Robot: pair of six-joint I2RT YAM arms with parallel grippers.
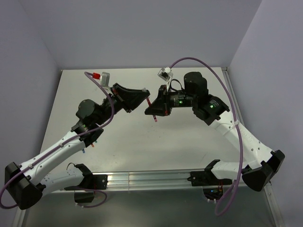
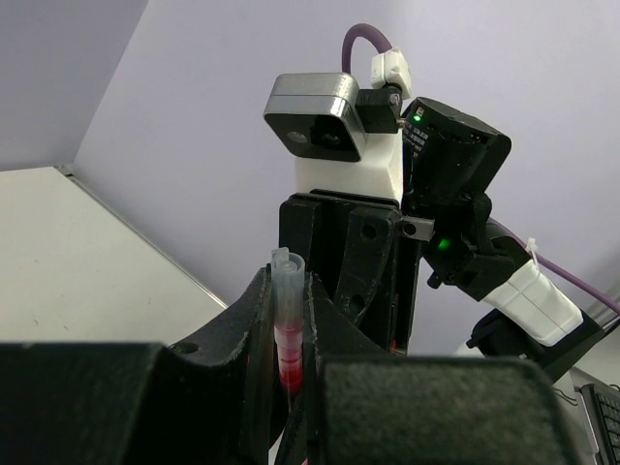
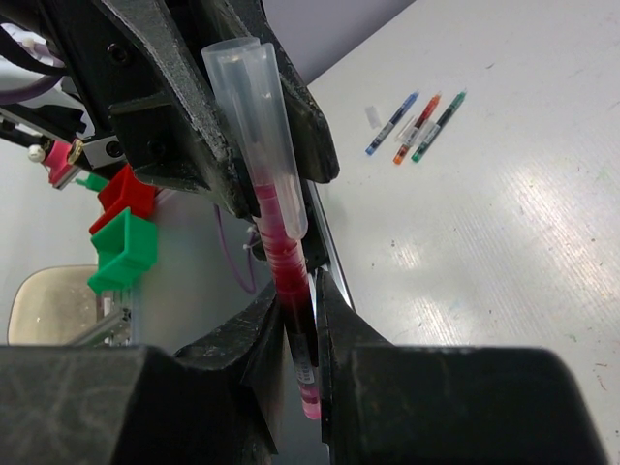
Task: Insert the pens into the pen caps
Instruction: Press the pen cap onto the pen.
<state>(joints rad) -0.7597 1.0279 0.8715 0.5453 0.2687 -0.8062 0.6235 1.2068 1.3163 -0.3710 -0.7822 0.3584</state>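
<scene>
So both claws are clamped down, each on its own half of the job. The right gripper (image 3: 298, 334) has its two fingers pinched on the red pen (image 3: 294, 291), which runs straight up out of the jaws in the lower middle of the right wrist view. The pen's upper end sits inside the clear cap (image 3: 247, 107); you can see the red through the plastic. That cap leans toward the upper left of the frame, squeezed between the black fingers of the left gripper (image 2: 291, 325).

From the left wrist view the cap pokes up from between that claw's fingers at bottom centre, its rim clear of them and the red showing lower down in the gap. The other arm's camera sits right behind it.

From above, the two claws meet nose to nose near the middle of the frame, above the table (image 1: 189, 151).

Three more pens lie side by side on the table in the upper right of the right wrist view: a blue pen (image 3: 392, 123), an orange pen (image 3: 417, 128) and a green pen (image 3: 438, 126).
</scene>
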